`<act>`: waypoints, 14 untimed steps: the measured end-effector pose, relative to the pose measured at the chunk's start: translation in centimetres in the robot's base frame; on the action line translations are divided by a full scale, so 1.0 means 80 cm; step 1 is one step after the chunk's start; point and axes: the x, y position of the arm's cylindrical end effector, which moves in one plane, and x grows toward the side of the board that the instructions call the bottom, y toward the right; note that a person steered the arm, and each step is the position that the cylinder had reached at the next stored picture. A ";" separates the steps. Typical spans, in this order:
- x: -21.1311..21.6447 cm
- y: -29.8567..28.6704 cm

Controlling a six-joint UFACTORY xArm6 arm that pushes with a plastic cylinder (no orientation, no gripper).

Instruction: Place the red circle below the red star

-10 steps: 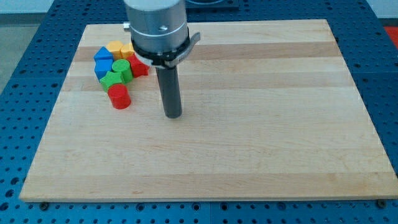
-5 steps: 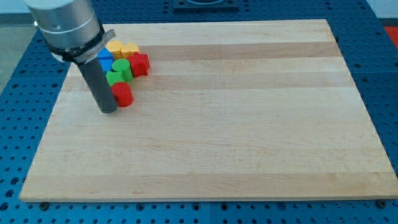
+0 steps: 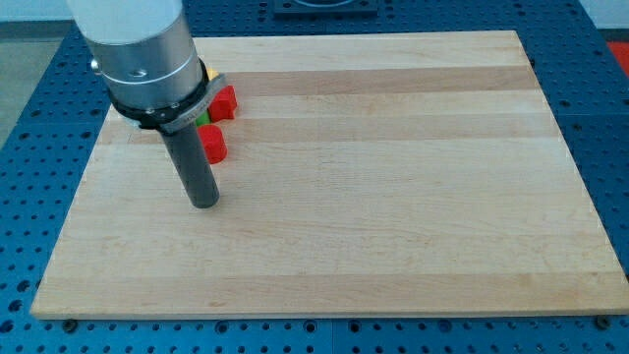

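Note:
The red circle (image 3: 213,145) stands on the wooden board (image 3: 393,177) near the view's upper left. The red star (image 3: 225,102) sits just above it, slightly to the right, a small gap between them. My tip (image 3: 203,203) rests on the board below the red circle and slightly to its left, the rod rising right beside the circle's left side. A sliver of a green block (image 3: 202,119) and a sliver of a yellow block (image 3: 210,75) show past the arm's head. The rest of the cluster is hidden behind the arm.
The arm's large grey head (image 3: 142,54) covers the board's upper-left corner and most of the block cluster there. The board lies on a blue perforated table (image 3: 29,197).
My tip swung from the board's middle to the circle's left side, then moved right and down. The red circle shifted right and slightly up, now under the red star.

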 end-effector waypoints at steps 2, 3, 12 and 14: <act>-0.049 0.001; -0.061 0.001; -0.095 0.170; -0.124 0.184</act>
